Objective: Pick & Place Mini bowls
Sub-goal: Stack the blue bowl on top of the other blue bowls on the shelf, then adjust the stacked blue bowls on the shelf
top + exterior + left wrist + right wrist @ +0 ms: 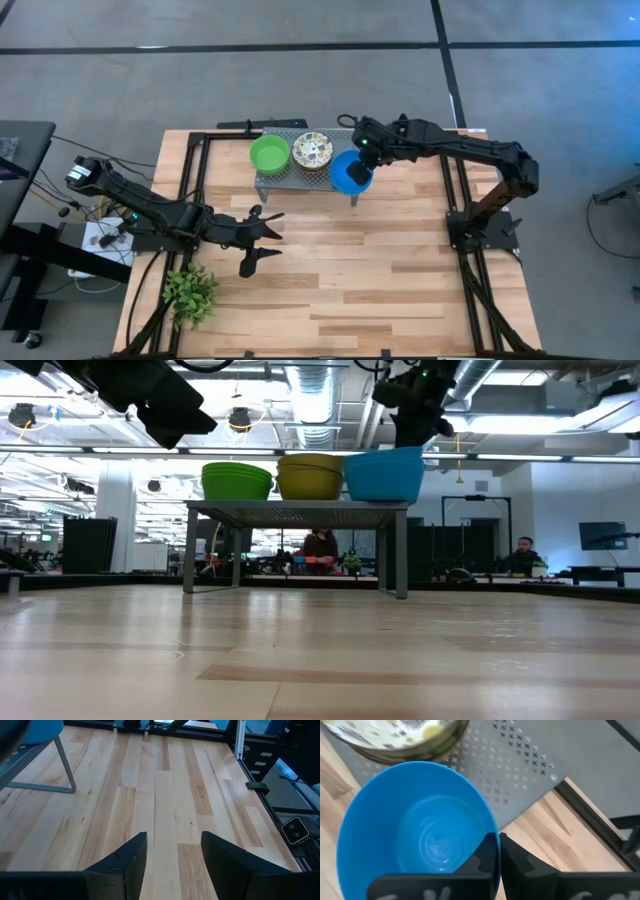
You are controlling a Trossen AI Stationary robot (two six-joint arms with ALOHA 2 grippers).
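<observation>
Pale wood planks, smooth and lightly grained, form the desk (380,270) top. On it stands a small grey metal rack (285,178) with a perforated shelf and thin angled legs.

Right pincer (499,851): closed on the rim of the blue bowl (415,835), one dark finger inside the wall, the other outside. This bowl is round, glossy and plain, and sits at the end of the rack, partly overhanging the shelf edge. Just beyond it from the right pincer is the patterned bowl (312,151), white with speckled floral markings inside and an olive-yellow outer wall, apparently stacked. Farther along the shelf is the green bowl (269,154), plain and bright, also appearing stacked.

Left pincer (172,860): open and holding nothing, its two dark wedge-shaped fingers spread above bare planks, well apart from the rack.

A small leafy plant (190,292) sits near the desk edge behind the left pincer.
</observation>
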